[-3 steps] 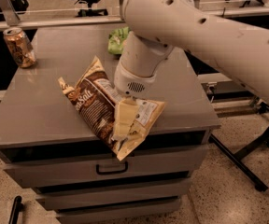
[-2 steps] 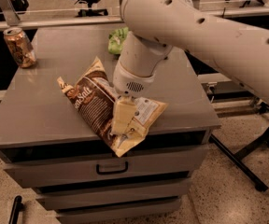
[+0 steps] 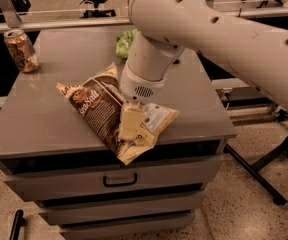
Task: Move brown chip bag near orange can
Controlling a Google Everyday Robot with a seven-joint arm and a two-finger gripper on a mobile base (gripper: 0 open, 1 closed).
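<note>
The brown chip bag (image 3: 96, 111) is crinkled, with "Sea Salt" lettering, and lies tilted across the front middle of the grey cabinet top (image 3: 34, 129). Its lower corner hangs over the front edge. My gripper (image 3: 130, 124) comes down from the big white arm and is shut on the bag's lower right part, with one cream finger (image 3: 130, 120) showing on top of it. The orange can (image 3: 21, 50) stands upright at the far left corner, well apart from the bag.
A green snack bag (image 3: 125, 43) lies at the back of the top, partly hidden behind my arm. Drawers with a black handle (image 3: 120, 180) are below. Black chair legs (image 3: 279, 159) stand on the floor at the right.
The bag and my gripper have stayed in about the same place. The can has not moved.
</note>
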